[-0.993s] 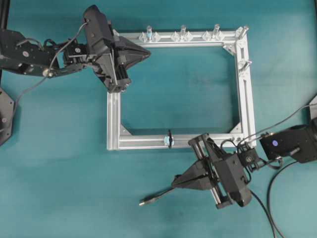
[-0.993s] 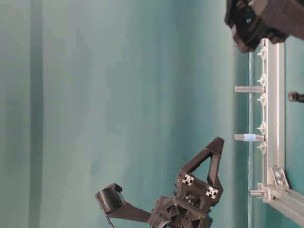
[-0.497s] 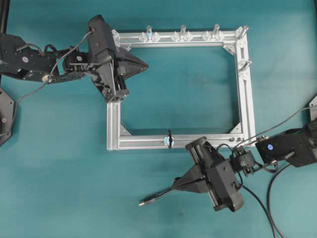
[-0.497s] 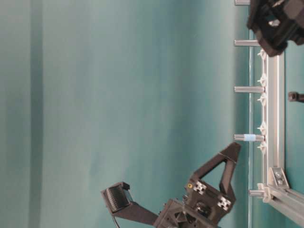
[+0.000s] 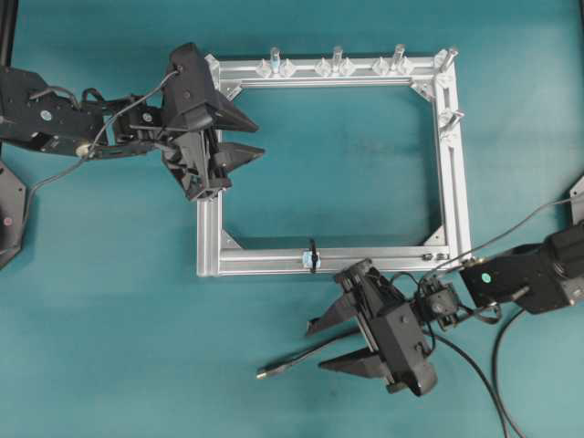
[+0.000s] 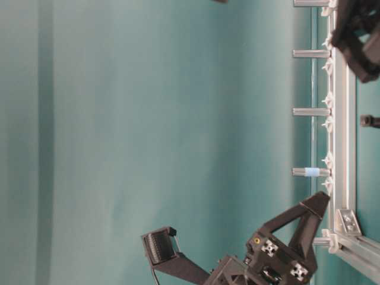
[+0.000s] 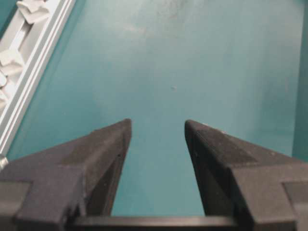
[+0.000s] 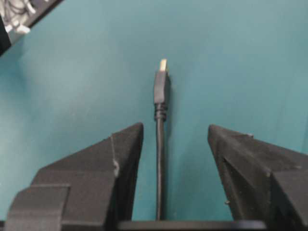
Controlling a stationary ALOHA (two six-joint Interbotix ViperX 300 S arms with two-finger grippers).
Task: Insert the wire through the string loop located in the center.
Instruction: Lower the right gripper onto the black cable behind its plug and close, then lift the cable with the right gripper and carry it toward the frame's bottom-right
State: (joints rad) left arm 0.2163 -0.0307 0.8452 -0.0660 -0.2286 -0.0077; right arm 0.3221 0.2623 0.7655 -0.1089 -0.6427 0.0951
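From overhead I see the right gripper (image 5: 321,344) low on the teal table (image 5: 109,347), just below the frame's (image 5: 453,182) bottom bar. Its jaws stand wide apart and hold nothing. The wire (image 5: 301,355) runs between them without touching either finger; in the right wrist view the cable (image 8: 159,159) lies straight up the gap, and its small metal plug (image 8: 163,66) rests on the table beyond the fingertips.

The string loop (image 5: 312,256) sits around the middle of that bottom bar, with a pale blue bit just beside it on the left. It is above the plug and a little to the right, with bare table between them.

My left gripper (image 5: 246,135) hangs over the frame's upper left corner, jaws partly spread and empty; its wrist view shows only table between the fingers (image 7: 103,144), and a frame rail (image 7: 29,53) at the left edge.

Upright pegs (image 5: 337,60) line the top bar, well apart from the loop. A thicker black cable (image 5: 497,365) trails from the right arm at the lower right.
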